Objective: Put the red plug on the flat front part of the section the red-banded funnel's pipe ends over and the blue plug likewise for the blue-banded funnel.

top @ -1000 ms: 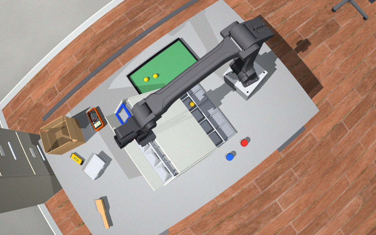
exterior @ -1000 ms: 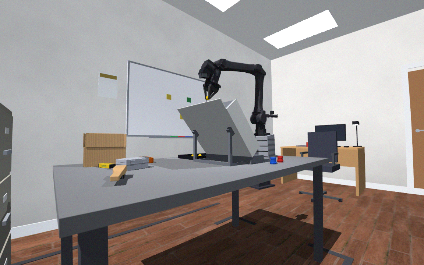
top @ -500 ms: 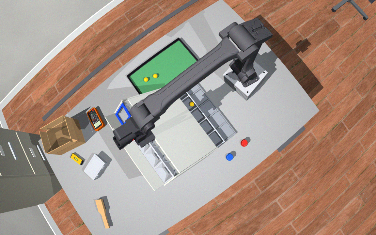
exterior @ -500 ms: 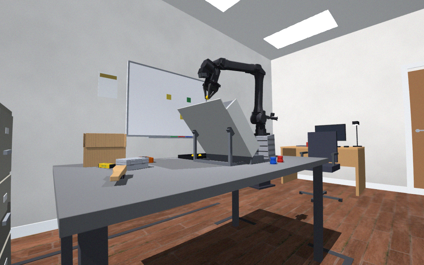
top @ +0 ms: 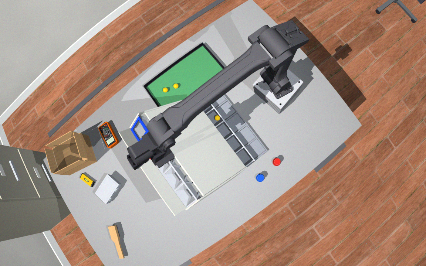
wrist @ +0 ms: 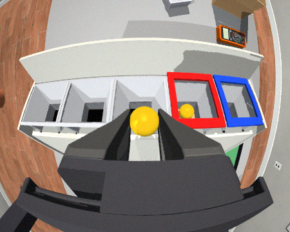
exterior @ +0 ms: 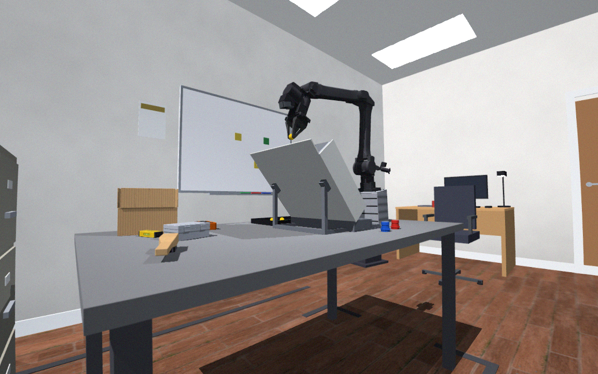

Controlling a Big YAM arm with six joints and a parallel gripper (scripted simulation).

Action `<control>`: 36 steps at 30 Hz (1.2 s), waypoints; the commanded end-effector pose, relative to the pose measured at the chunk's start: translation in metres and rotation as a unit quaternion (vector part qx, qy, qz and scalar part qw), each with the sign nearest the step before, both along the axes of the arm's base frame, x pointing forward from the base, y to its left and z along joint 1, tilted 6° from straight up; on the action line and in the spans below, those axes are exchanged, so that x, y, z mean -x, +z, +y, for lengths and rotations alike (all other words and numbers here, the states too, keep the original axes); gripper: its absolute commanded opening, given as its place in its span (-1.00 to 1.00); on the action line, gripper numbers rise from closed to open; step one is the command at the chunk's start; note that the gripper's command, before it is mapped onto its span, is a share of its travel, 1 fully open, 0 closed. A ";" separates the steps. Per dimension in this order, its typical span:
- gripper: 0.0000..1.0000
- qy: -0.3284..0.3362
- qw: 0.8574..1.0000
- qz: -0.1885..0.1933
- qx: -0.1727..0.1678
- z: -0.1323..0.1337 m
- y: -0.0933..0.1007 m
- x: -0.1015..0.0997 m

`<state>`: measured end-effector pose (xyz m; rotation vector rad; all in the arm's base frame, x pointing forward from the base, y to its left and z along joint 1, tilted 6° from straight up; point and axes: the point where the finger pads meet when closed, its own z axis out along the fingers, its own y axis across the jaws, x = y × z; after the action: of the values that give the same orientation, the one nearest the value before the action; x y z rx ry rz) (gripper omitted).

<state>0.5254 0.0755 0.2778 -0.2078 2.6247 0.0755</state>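
Note:
My gripper (wrist: 144, 115) is shut on a yellow marble (wrist: 144, 120) and holds it above the row of funnels, over the near rim of the plain middle funnel (wrist: 136, 98). The gripper also shows in the side view (exterior: 290, 133). To the right are the red-banded funnel (wrist: 196, 100), with a second marble (wrist: 186, 111) resting in it, and the blue-banded funnel (wrist: 238, 100). A third marble (top: 217, 117) lies in one section of the front row (top: 237, 133). The red plug (top: 276, 161) and the blue plug (top: 260, 177) stand on the table beside the sections.
The green tray (top: 186, 75) holds two marbles (top: 170, 87). The slanted cover (top: 201, 152) spans the rig. A multimeter (top: 108, 133), cardboard box (top: 68, 152), grey case (top: 107, 188), yellow level (top: 86, 178) and wooden block (top: 116, 240) lie on the left. A filing cabinet (top: 6, 185) stands beyond.

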 end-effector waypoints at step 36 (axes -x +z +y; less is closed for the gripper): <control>-1.00 -0.001 1.000 -0.022 -0.004 0.008 0.025 -0.012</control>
<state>0.5256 0.0761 0.2778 -0.2091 2.6240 0.0736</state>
